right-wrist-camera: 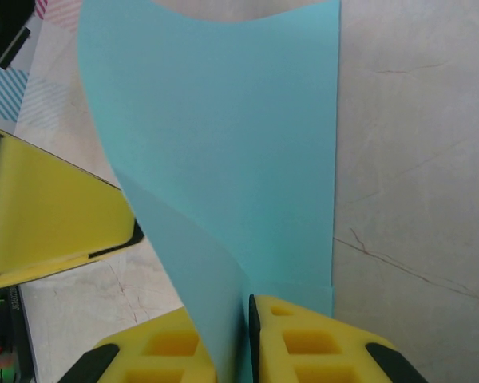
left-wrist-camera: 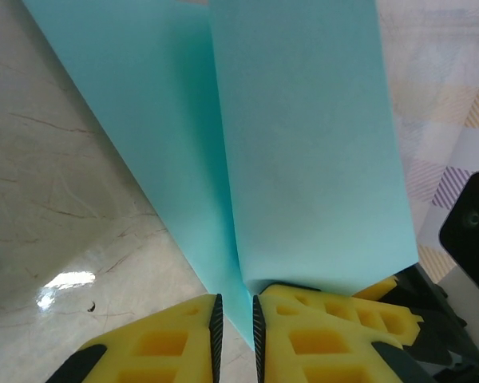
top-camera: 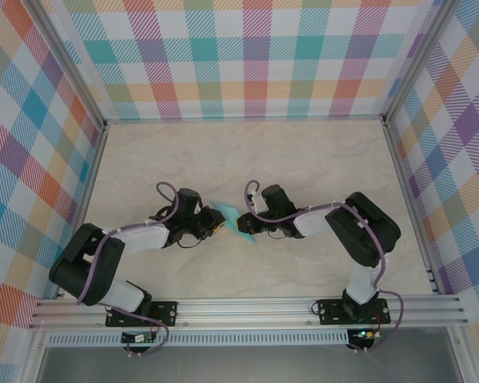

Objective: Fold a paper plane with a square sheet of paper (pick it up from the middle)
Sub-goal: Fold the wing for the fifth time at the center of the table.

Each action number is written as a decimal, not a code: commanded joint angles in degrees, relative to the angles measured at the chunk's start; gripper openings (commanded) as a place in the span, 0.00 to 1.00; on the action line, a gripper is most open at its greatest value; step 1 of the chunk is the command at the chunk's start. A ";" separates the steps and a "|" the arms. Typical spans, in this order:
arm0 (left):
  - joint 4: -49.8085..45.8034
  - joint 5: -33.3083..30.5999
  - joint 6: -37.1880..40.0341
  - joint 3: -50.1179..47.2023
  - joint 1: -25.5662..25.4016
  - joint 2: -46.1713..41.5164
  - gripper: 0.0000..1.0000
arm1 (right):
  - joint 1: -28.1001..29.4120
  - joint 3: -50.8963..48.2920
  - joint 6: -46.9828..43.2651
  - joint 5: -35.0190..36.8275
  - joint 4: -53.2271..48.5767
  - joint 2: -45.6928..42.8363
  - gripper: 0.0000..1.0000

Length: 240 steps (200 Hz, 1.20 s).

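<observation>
The thin turquoise square sheet of paper (top-camera: 235, 221), loosely doubled over, is between both arms over the pale marbled bench (top-camera: 303, 159). The left claw (left-wrist-camera: 235, 315) and right claw (right-wrist-camera: 246, 319) are each slightly open. This looks like an early fold; next, the edges need aligning and creasing.

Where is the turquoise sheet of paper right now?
In the top view the sheet of paper is mid-table, just ahead of the arm bases, between the left gripper and the right gripper, each slightly open.
</observation>
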 commanded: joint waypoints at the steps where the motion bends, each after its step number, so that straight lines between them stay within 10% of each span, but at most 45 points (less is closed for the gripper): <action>1: 2.70 1.03 0.52 1.45 -0.84 0.92 0.19 | -0.26 1.95 0.68 -2.70 -0.84 1.47 0.16; 240: 6.89 -0.29 2.42 3.25 -1.20 7.13 0.08 | -0.33 10.68 -3.61 -6.51 -16.04 6.45 0.17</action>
